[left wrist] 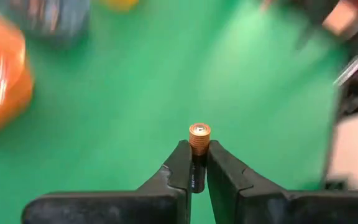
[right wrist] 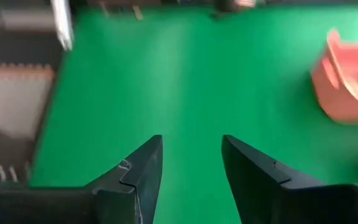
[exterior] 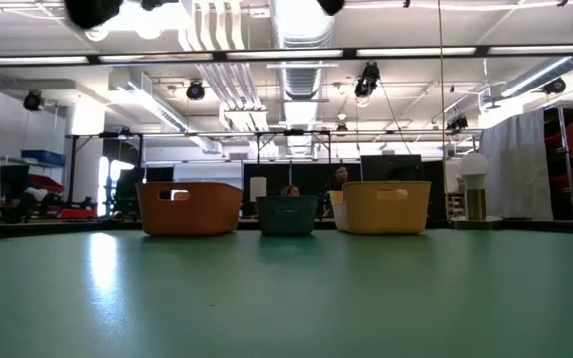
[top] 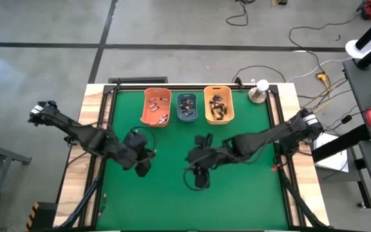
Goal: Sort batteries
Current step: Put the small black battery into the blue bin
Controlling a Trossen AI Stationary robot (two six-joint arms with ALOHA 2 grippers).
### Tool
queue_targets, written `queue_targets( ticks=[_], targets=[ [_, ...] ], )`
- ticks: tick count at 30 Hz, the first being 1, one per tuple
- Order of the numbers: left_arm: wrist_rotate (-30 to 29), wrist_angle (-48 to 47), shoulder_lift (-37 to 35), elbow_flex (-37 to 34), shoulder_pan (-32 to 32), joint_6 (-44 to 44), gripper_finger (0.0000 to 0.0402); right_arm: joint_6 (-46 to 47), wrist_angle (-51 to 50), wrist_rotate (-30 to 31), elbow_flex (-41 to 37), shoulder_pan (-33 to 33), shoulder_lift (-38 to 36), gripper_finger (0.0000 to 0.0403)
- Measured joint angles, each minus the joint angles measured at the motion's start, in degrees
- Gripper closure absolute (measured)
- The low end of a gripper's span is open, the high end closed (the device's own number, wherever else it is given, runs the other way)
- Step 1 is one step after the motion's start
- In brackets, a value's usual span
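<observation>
My left gripper (left wrist: 195,155) is shut on one battery (left wrist: 198,140), a dark cylinder with a coppery end, above the green mat left of its middle (top: 143,169). My right gripper (right wrist: 191,152) stands open over the mat near the middle (top: 200,177), with nothing between its fingers. Three bins stand in a row at the far side: orange (top: 156,107), blue-grey (top: 186,107) and yellow-orange (top: 218,105), each with several batteries lying inside. My left gripper pinches the battery's dark body (left wrist: 196,169) between its two fingers (left wrist: 180,163). The battery lies along the fingers, and its coppery end (left wrist: 199,132) sticks out past the fingertips. It is held clear of the mat.
A round metal object with a white ball (top: 259,91) stands at the mat's far right corner. A wooden rim (top: 94,103) surrounds the mat. Green mat (top: 172,200) lies open near the front edge. People and shelving show in the room behind the bins (exterior: 291,191).
</observation>
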Motion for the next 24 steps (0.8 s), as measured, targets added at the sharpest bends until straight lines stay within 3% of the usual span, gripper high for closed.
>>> queue_targets(
  ticks=[5,10,16,24],
  targets=[
    [-9.78,17.96,-1.94,2.68,-1.0,14.69,0.0388,0.94,20.59,2.28,-3.8,-1.3,1.49,0.0225],
    [-10.42,34.69,-0.81,3.53,-0.99,27.56,0.0388,4.33,31.75,2.51,-3.72,-2.94,0.82,0.0207],
    [-10.46,35.47,2.32,6.24,-0.99,30.21,0.0388,5.65,32.07,2.32,-3.74,-3.74,-1.75,0.0205],
    [-10.59,35.72,4.87,8.11,-0.9,31.68,0.0388,9.29,31.35,-0.4,-3.8,-3.75,-3.8,0.0248]
  ],
)
